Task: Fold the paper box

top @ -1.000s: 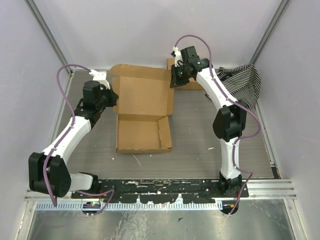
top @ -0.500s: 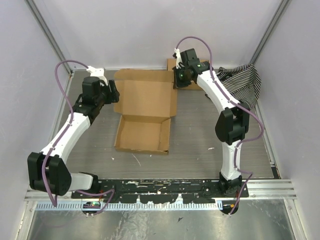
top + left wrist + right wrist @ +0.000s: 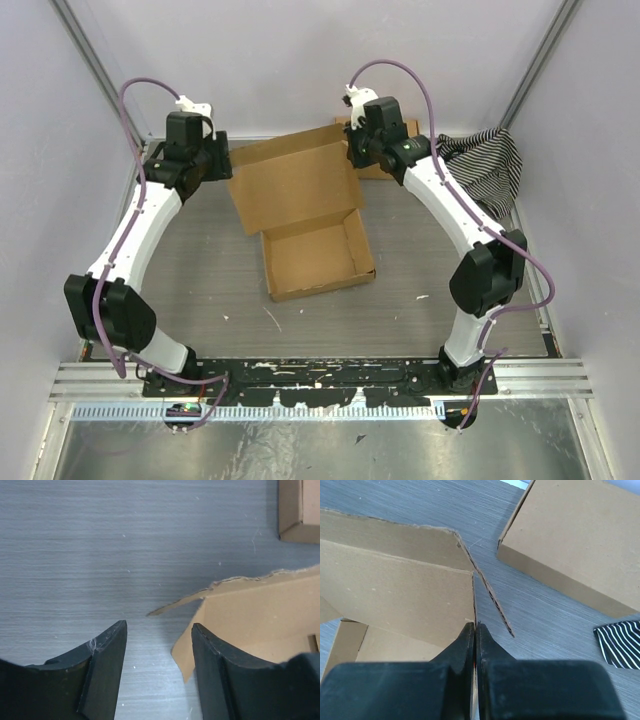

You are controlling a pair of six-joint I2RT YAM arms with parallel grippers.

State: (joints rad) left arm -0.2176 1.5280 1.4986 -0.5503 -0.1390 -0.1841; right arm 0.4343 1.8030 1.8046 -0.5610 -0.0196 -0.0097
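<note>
The paper box [image 3: 300,190] lies skewed in the middle of the table, its open lid panel toward the back and its shallow tray [image 3: 318,257] toward the front. My right gripper [image 3: 353,158] is at the lid's right back corner. In the right wrist view the right gripper [image 3: 475,626] is shut on the thin edge of the lid's side flap [image 3: 395,590]. My left gripper [image 3: 222,160] hovers just off the lid's left edge. In the left wrist view the left gripper [image 3: 159,630] is open, with a ragged flap [image 3: 250,610] beside its right finger [image 3: 212,665] and nothing held.
A ready-made flat brown box [image 3: 580,540] lies behind the right gripper at the back wall [image 3: 410,127]. A black-and-white striped cloth [image 3: 490,165] is bunched in the back right corner. The enclosure walls stand close on the left, back and right.
The left gripper opened, let go of the lid's left flap and drew back. The right gripper closed on the lid's right edge. The box turned, its tray swinging to the right.
</note>
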